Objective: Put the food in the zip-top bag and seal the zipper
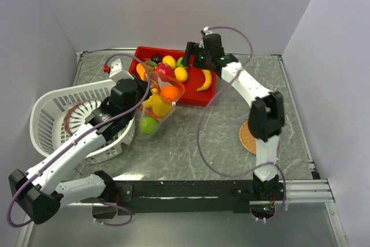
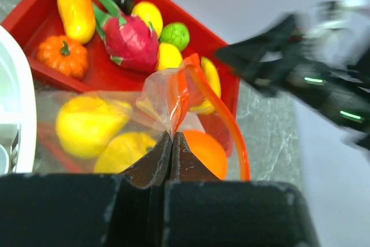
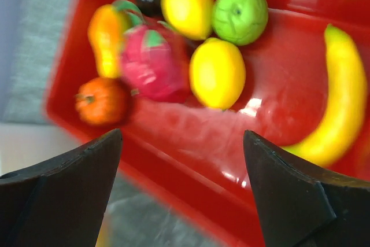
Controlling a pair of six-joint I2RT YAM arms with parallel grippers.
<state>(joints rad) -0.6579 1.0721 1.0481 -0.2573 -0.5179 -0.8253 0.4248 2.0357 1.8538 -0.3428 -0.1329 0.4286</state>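
The clear zip-top bag (image 1: 157,114) hangs open beside the red tray, and my left gripper (image 1: 145,92) is shut on its thin wall. In the left wrist view the left gripper (image 2: 171,137) pinches the plastic just below the reddish-orange zipper (image 2: 234,128). Inside the bag lie an orange (image 2: 208,151), yellow fruit (image 2: 87,122) and a green lime (image 1: 149,124). My right gripper (image 1: 191,59) (image 3: 182,137) hovers open and empty over the tray's far part. Still in the tray are a lemon (image 3: 217,73), a green fruit (image 3: 240,13), a banana (image 3: 341,114) and a pink dragon fruit (image 3: 153,62).
The red tray (image 1: 199,98) sits at the back centre. A white slatted basket (image 1: 58,114) lies tipped at the left under my left arm. A round cork mat (image 1: 247,137) lies by the right arm. Grey walls enclose the table on three sides.
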